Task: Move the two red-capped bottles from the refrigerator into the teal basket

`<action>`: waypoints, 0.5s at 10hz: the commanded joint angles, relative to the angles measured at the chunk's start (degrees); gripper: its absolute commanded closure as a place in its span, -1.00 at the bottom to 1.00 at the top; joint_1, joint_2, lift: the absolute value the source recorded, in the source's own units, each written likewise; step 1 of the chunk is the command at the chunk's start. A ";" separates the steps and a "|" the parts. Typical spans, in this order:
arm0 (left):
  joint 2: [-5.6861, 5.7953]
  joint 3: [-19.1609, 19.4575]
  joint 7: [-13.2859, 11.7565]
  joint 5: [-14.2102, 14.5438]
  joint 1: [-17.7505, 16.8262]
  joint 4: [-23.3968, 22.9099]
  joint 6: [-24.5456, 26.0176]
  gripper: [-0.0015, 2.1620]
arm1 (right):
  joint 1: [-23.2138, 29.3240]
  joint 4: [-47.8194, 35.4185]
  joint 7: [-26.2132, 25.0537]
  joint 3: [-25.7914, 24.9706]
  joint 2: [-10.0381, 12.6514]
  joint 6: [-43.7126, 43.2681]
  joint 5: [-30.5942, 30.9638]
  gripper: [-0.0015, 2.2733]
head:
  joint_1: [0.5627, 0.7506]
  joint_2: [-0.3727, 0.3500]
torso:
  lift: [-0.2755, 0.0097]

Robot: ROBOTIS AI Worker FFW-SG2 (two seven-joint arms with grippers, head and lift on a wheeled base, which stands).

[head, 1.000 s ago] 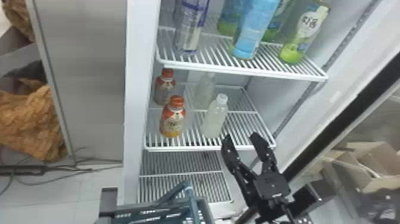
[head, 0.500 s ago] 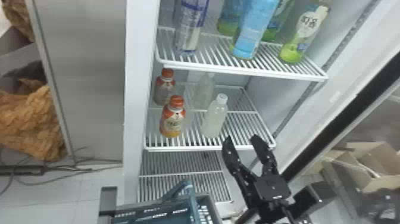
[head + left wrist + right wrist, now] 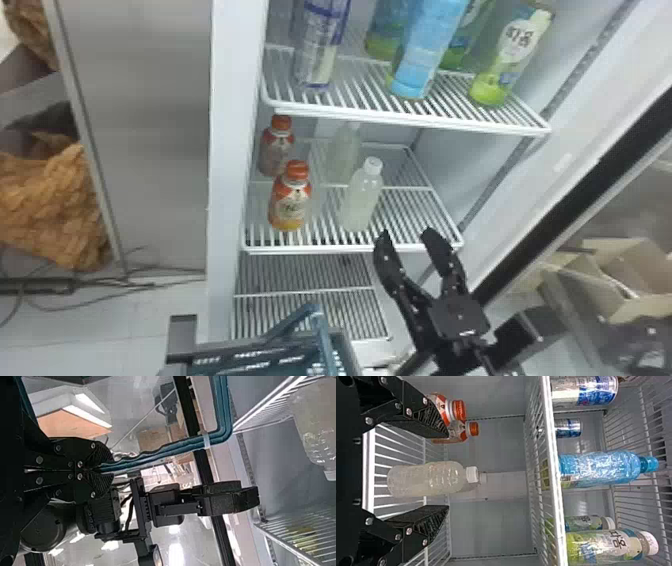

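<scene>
Pale floor tiles (image 3: 100,320) at the bottom left, then a big open refrigerator (image 3: 232,150) taking up the middle. Teal basket (image 3: 260,342) sits low in front of it, and the left gripper (image 3: 104,469) is clamped on its handle (image 3: 182,447).

Both red-capped ones are upright on the middle shelf (image 3: 320,248): the front bottle (image 3: 290,207) is near the front left corner, the rear bottle (image 3: 276,150) behind it by the left side. A white-capped bottle (image 3: 361,200) stands to the right of the front one.

For the grab, I'd go for the front one first. Slide left outside the front edge, line up, then push in with a finger each side, low on the body. Watch the left wall, and don't clip the white cap. Keep it upright over the shelf lip.

Right gripper (image 3: 406,234) is spread wide and empty, at the shelf's front edge toward the right corner, tips pointing in, arm coming from the bottom right.
</scene>
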 commanded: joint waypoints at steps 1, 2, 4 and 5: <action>0.00 0.01 0.01 0.11 0.02 0.08 0.03 0.05 | 0.14 -0.11 -0.09 -0.21 0.09 0.12 -0.10 -0.62 | 0.41 -0.94 | -0.67; 0.00 0.01 0.01 0.11 0.02 -0.06 -0.11 0.05 | 0.14 -0.11 -0.09 -0.33 0.09 0.12 0.02 -0.62 | 0.41 -0.94 | -0.67; 0.00 0.01 -0.08 0.23 0.16 -0.06 -0.11 0.05 | 0.28 -0.25 -0.09 -0.56 0.26 0.12 -0.21 -0.62 | 0.41 -0.94 | -0.67; 0.00 0.01 -0.08 0.23 0.16 -0.06 -0.25 0.05 | 0.28 -0.53 -0.09 -0.56 0.26 0.27 -0.21 -0.62 | 0.41 -0.94 | -0.67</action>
